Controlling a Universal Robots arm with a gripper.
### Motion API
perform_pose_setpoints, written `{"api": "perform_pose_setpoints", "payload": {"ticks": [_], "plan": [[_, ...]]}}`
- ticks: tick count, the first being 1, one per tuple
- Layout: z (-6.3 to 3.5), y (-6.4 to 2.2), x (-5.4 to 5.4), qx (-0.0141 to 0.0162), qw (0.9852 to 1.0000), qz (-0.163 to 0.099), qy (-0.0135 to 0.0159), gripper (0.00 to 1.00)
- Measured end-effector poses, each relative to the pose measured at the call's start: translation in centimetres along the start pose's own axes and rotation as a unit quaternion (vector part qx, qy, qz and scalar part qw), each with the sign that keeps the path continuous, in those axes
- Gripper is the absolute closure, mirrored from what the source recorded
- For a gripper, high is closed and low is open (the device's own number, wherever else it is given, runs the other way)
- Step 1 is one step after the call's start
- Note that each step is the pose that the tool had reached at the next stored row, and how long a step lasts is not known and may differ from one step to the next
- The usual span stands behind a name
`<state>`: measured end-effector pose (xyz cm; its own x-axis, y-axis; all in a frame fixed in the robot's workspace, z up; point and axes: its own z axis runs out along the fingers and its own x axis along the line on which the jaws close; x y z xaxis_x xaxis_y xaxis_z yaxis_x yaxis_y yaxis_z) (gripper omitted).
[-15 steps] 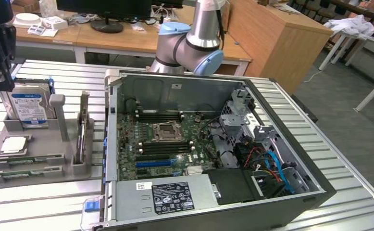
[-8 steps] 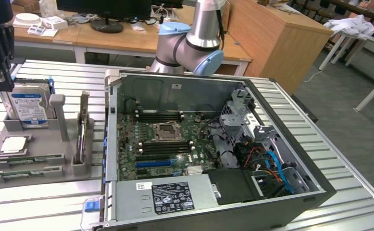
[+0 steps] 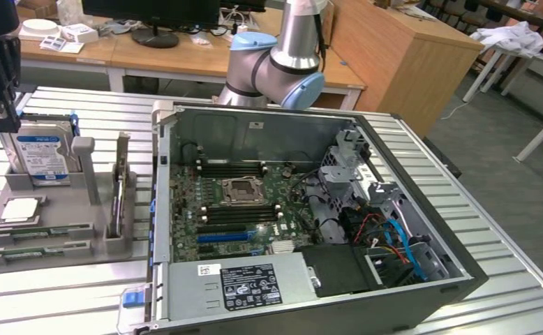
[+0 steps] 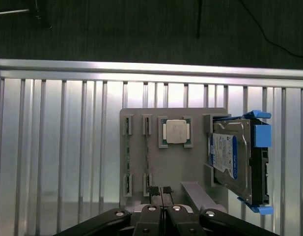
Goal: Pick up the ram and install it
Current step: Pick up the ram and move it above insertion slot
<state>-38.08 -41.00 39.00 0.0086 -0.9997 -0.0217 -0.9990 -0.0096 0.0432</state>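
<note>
Plainly the pick-up has not been made: the tool [image 4: 159,190] hangs above the grey holder [image 4: 173,164] with its fingers pressed together on nothing. Two sticks of ram [image 4: 147,156] stand on edge in parallel grooves of that holder, just beside the square silver CPU chip [image 4: 176,132]. In the exterior view they lie at the holder's near end, to the exterior view's left of the open computer case [image 3: 444,234]. The tool's tips are nearest the stick next to the chip, close to one of its ends.

I judge the step in hand to be the approach. A grasp would call for the fingers to part first, straddle the board's thin width and lift it straight out of the groove. Seating it would call for lining its long edge up with one of the narrow black memory slots [image 3: 227,168] on the green motherboard [image 3: 281,209].

The sticks are thin, stiff green boards. The holder looks like matte, blocky plastic. The tabletop [image 4: 53,147] is bright ribbed metal. A hard drive [image 4: 230,157] with a blue label and blue side rails stands upright in the holder.
</note>
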Motion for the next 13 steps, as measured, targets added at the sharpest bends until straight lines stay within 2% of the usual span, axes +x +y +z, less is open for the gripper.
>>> {"api": "perform_pose_setpoints", "payload": {"ticks": [2,3,4,5,6,7,13], "plan": [[0.00,0.00,0.00,0.0000,1.0000,0.000,0.0000,0.89],[0.00,0.00,0.00,0.0000,1.0000,0.000,0.0000,0.84],[0.00,0.00,0.00,0.0000,1.0000,0.000,0.0000,0.84],[0.00,0.00,0.00,0.0000,1.0000,0.000,0.0000,0.77],[0.00,0.00,0.00,0.0000,1.0000,0.000,0.0000,0.77],[0.00,0.00,0.00,0.0000,1.0000,0.000,0.0000,0.70],[0.27,-0.01,0.01,0.0002,1.0000,0.000,-0.0001,0.70]]}}
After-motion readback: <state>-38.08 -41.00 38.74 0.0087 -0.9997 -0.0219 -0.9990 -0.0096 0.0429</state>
